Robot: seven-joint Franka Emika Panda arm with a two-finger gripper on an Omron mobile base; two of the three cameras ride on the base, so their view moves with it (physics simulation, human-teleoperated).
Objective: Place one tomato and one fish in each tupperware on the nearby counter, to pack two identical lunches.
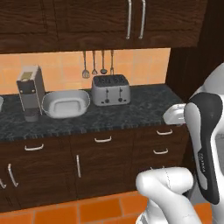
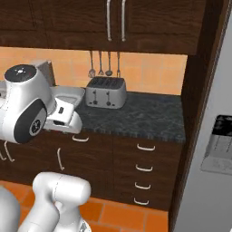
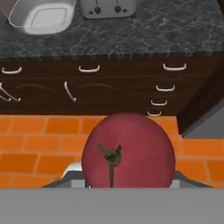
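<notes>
Tomato (image 3: 127, 151) right at the lens, red and round, green stem toward the camera, clamped between the fingers (image 3: 73, 171), one grey pad at each flank. Held out in front of the desk (image 1: 140, 109), short of its front edge, over the orange tiled floor (image 3: 39, 144) and higher than the desk top.

Nearest tray (image 1: 65, 104) toward the left part of the desk, pale grey, nothing in it, just left of the toaster (image 1: 110, 89) and just right of the coffee machine (image 1: 30, 92). Sliver of a second tray (image 1: 1, 103) at the far left edge of the left base view; contents not possible to tell.

Judged as the carry step: tomato in hand, not yet delivered, no fish seen anywhere.

To do it well:
- Lift first, well clear of the desk's front edge, before travelling forward; coming in low risks knocking the fruit on the stone lip.
- Swing left and away from the toaster, approaching the tray from above, not from the side, so the raised rim is not clipped.
- Centre over the flat bottom, then lower until the tomato is almost resting before letting go; a round fruit dropped from height will likely roll or bounce out over a shallow rim.
- Hold the squeeze firm but no harder; smooth skin may slip during a fast swing.
- Open fully, then rise straight up.
</notes>
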